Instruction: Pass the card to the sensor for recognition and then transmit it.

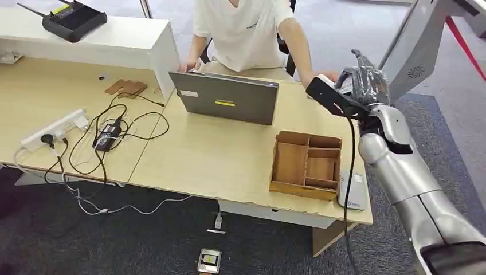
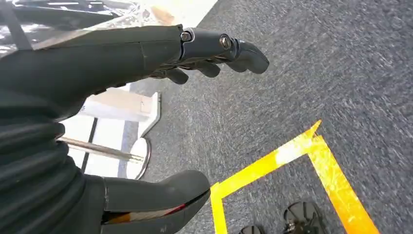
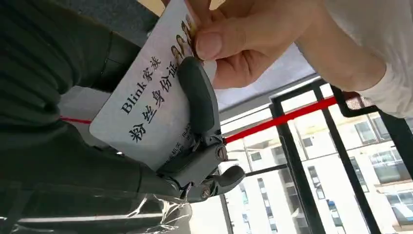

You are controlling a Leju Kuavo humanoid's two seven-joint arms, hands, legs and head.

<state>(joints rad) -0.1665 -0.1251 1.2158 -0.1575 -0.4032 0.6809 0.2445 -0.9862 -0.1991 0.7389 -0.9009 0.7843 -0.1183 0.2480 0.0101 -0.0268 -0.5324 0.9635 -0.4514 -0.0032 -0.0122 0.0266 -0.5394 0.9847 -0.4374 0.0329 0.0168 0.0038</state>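
Robot hand (image 3: 195, 141) on our right arm is gripping the card (image 3: 146, 107) beyond the counter (image 1: 229, 154) while a person's hand (image 3: 253, 39) is pinching its far end; we judge the handover nearly done, release remaining. Our left robot hand (image 2: 146, 63) is hanging open

Open tabletop (image 1: 229, 154) between laptop (image 1: 226, 98) and wooden tray (image 1: 306, 165); cable tangle (image 1: 106, 137) cluttering left side; person's hand (image 3: 253, 36) close against right hand (image 1: 364, 86).
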